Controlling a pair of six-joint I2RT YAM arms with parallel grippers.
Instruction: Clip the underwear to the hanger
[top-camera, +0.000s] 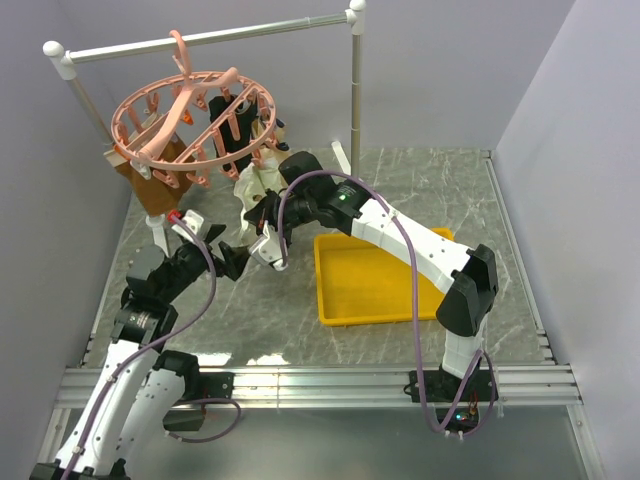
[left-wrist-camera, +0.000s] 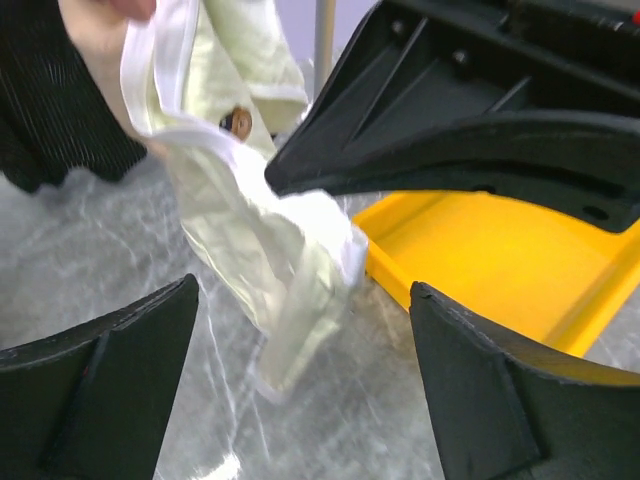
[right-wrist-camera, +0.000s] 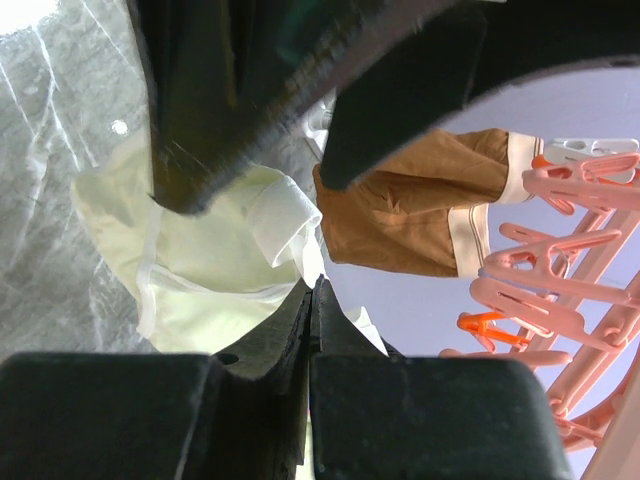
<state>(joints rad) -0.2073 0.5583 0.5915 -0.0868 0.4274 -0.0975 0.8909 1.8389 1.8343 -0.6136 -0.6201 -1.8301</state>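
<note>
The pale cream underwear (top-camera: 255, 184) hangs just below the near rim of the salmon-pink hanger (top-camera: 192, 112). My right gripper (top-camera: 266, 213) is shut on its white waistband; in the right wrist view the fingers (right-wrist-camera: 330, 310) pinch the band and the cream fabric (right-wrist-camera: 200, 262) drapes to the left, with pink clips (right-wrist-camera: 560, 265) at the right. My left gripper (top-camera: 229, 248) is open and empty, just left of the underwear. In the left wrist view the underwear (left-wrist-camera: 262, 240) dangles ahead, between and beyond the open fingers (left-wrist-camera: 110, 390).
The hanger hangs from a white-and-grey rail (top-camera: 210, 38). A brown garment (top-camera: 155, 180) and a black garment (top-camera: 235, 135) hang on it; the brown one also shows in the right wrist view (right-wrist-camera: 420, 205). A yellow tray (top-camera: 372, 285) lies right of the grippers.
</note>
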